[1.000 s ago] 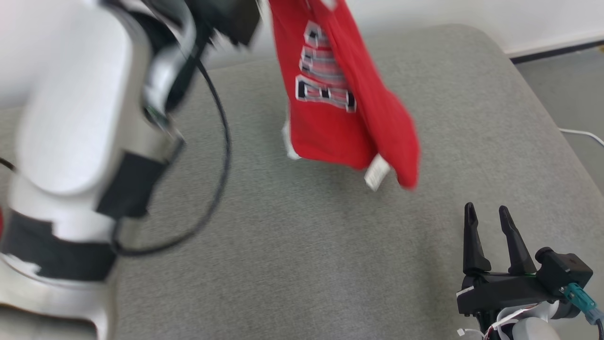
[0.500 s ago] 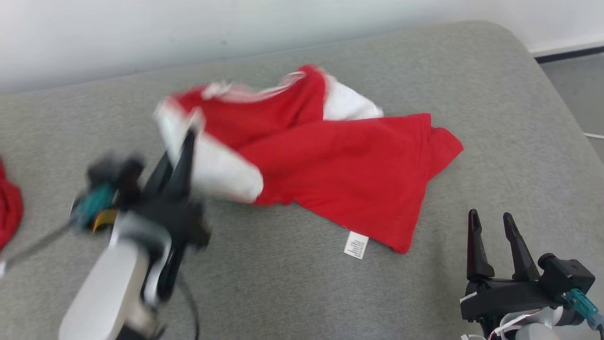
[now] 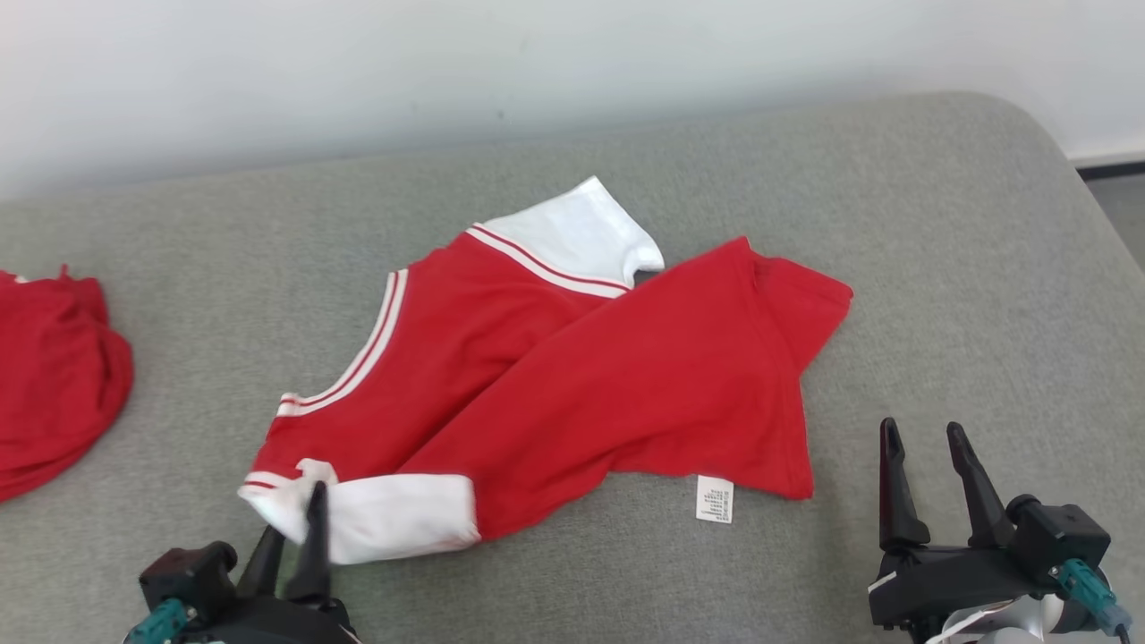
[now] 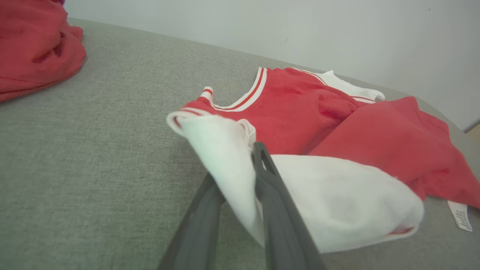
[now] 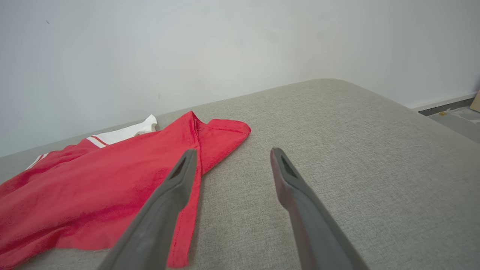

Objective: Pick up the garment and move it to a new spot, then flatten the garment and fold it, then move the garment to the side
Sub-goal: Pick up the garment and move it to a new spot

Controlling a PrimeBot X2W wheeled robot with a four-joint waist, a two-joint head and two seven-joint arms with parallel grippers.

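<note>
A plain pale wall (image 3: pixel 537 72) is running across the back, taking soft, even light and carrying no strong shadows. In front of it a large grey cushion (image 3: pixel 939 268) with a coarse woven cover is spreading across nearly the whole width, its far right corner curving round and its back edge lying close against the wall. Past that rounded corner a strip of grey floor (image 5: pixel 455 120) is showing, and a pale skirting board (image 5: pixel 442 102) with a dark line beneath it is running along the foot of the wall.
</note>
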